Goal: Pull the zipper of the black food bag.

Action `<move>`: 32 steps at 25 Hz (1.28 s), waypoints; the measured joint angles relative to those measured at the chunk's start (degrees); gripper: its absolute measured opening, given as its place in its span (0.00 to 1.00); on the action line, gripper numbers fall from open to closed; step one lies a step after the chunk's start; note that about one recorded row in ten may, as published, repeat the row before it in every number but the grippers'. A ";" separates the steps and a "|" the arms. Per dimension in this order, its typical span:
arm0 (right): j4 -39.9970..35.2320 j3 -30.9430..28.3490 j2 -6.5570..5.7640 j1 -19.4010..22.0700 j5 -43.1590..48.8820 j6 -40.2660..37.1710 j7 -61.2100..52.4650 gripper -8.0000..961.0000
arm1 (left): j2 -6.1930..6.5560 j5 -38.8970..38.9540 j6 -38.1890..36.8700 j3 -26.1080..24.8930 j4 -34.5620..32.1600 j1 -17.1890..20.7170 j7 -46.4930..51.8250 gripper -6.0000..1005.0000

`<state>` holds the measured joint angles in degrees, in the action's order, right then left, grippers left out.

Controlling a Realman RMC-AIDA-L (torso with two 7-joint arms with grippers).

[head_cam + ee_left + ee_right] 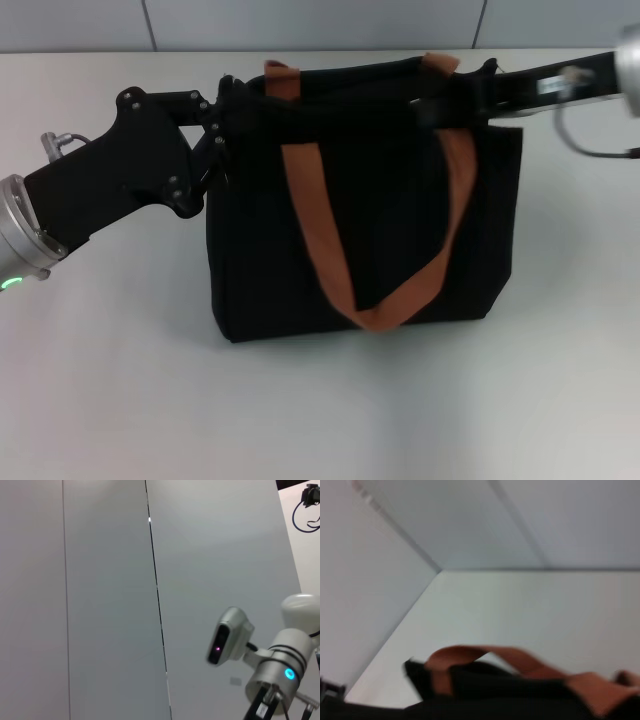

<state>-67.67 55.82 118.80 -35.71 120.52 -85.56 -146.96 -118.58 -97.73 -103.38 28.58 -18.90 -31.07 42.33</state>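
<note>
Black food bag [380, 200], rust-orange handles [320, 250]; white table [320, 410]; black left gripper [222, 130]; zip line probably black.

The setting looks like a robotics lab or test room rather than a home. A plain, smooth white tabletop [320, 410] fills the head view, bare of any household clutter. Behind it stand flat pale-grey wall panels [300, 22] split by thin dark vertical seams, and the left wrist view shows the same panelling [100, 600] close up. That view also takes in a silver-cased camera module [229, 636] with a glowing magenta light, mounted on a metal arm segment with a cyan indicator ring [280, 667].
</note>
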 joint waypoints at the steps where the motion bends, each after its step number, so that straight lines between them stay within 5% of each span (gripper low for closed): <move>1: -2.38 -1.82 -0.04 1.71 -0.19 -1.56 -0.38 0.01 | 0.04 0.01 -0.01 -0.02 0.00 0.06 0.00 0.03; 4: -3.03 -2.74 0.01 2.32 -1.08 -2.60 0.12 0.01 | 0.08 0.01 -0.01 -0.02 -0.02 0.10 0.03 0.03; 11: 2.91 -8.85 -0.14 6.77 -22.58 -11.72 15.42 0.03 | 0.20 0.04 -0.12 -0.05 0.05 0.34 1.07 0.03; 14: 12.46 -11.01 -2.10 7.98 -30.90 -18.82 27.66 0.05 | 0.21 0.10 -0.18 -0.09 0.13 0.66 2.09 0.03; 15: 19.90 -11.52 -4.06 8.06 -33.49 -24.60 38.46 0.05 | 0.20 0.13 -0.18 -0.10 0.18 0.79 3.15 0.03; 20: 31.89 -10.70 -6.32 8.05 -29.85 -33.08 63.61 0.23 | 0.20 0.18 -0.18 -0.10 -0.04 1.17 7.54 0.03; 24: 33.41 -10.34 -5.66 8.63 -22.78 -34.87 73.67 0.43 | 0.23 0.18 -0.06 0.00 -0.16 1.47 9.26 0.03; 30: 34.15 -10.35 -2.30 9.06 -8.49 -28.21 84.53 0.70 | 0.72 -0.18 0.29 0.45 -0.59 2.06 12.52 0.03; 32: 34.39 -10.34 -1.84 9.00 -6.99 -26.94 85.87 0.71 | 1.01 -0.38 0.36 0.73 -0.91 2.60 13.65 0.03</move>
<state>-33.28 45.48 116.96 -26.72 113.53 -112.51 -61.09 -117.57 -98.11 -103.01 29.30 -19.81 -28.48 55.98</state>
